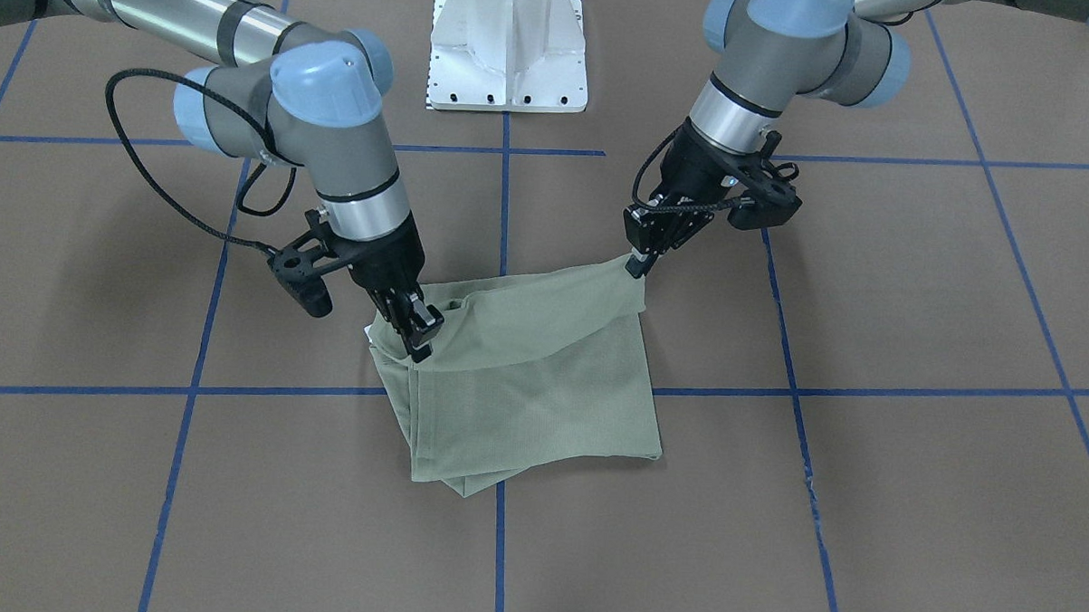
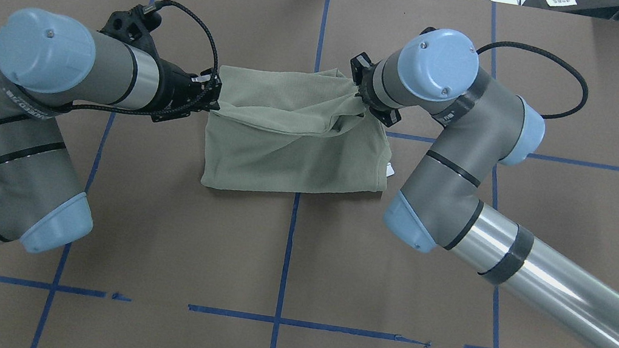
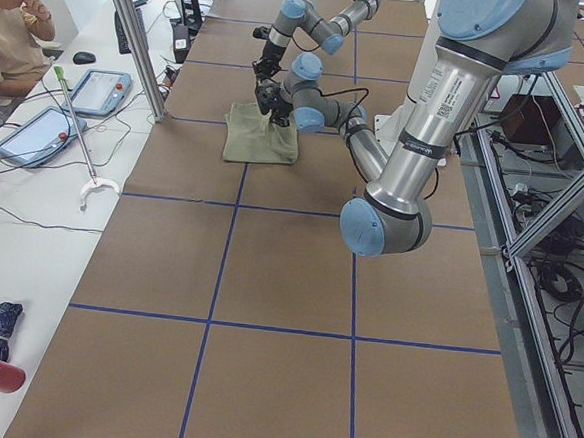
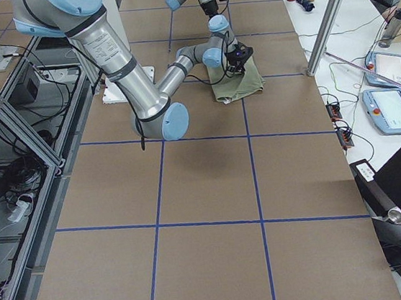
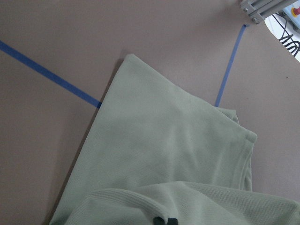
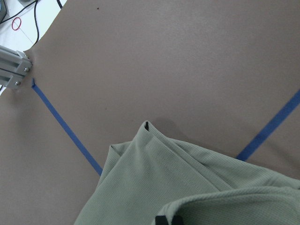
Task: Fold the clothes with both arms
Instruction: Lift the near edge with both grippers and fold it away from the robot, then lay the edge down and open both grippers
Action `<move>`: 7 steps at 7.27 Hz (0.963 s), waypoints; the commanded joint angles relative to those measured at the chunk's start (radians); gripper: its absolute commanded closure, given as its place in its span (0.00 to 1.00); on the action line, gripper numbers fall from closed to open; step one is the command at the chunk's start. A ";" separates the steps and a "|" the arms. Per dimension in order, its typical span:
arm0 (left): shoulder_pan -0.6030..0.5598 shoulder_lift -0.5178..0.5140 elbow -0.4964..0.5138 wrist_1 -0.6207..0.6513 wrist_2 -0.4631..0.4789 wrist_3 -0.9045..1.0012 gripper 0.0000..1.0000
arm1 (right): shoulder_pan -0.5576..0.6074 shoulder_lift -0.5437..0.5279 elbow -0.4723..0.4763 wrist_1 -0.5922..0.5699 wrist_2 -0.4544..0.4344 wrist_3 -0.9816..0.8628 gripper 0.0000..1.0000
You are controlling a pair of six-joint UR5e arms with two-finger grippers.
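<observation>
- The pale sage-green knit shirt (image 1: 542, 387) is folded into a rough rectangle near the middle of the brown-covered table (image 1: 916, 292), lying over a crossing of blue tape lines (image 1: 868, 391)
- Its lower layers rest flat, while a top layer is raised at two corners and the edge between them sags in a shallow curve
- A small white tag (image 2: 390, 170) sticks out at the shirt's edge on the right arm's side
- The black two-finger left gripper (image 1: 637, 262) has its fingers clenched on one raised corner, pulling the cloth to a point
- The black two-finger right gripper (image 1: 414, 330) is pinched tight on the other raised corner, with fabric bunched around its fingertips
</observation>
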 commanded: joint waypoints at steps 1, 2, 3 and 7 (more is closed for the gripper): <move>-0.028 -0.034 0.172 -0.146 0.004 0.010 1.00 | 0.015 0.045 -0.153 0.104 0.005 -0.003 1.00; -0.055 -0.082 0.279 -0.197 0.005 0.015 1.00 | 0.015 0.059 -0.200 0.131 0.007 -0.006 1.00; -0.098 -0.156 0.431 -0.245 0.024 0.080 1.00 | 0.031 0.103 -0.307 0.190 0.007 -0.015 0.34; -0.160 -0.224 0.658 -0.388 0.093 0.253 0.50 | 0.200 0.198 -0.517 0.215 0.189 -0.403 0.00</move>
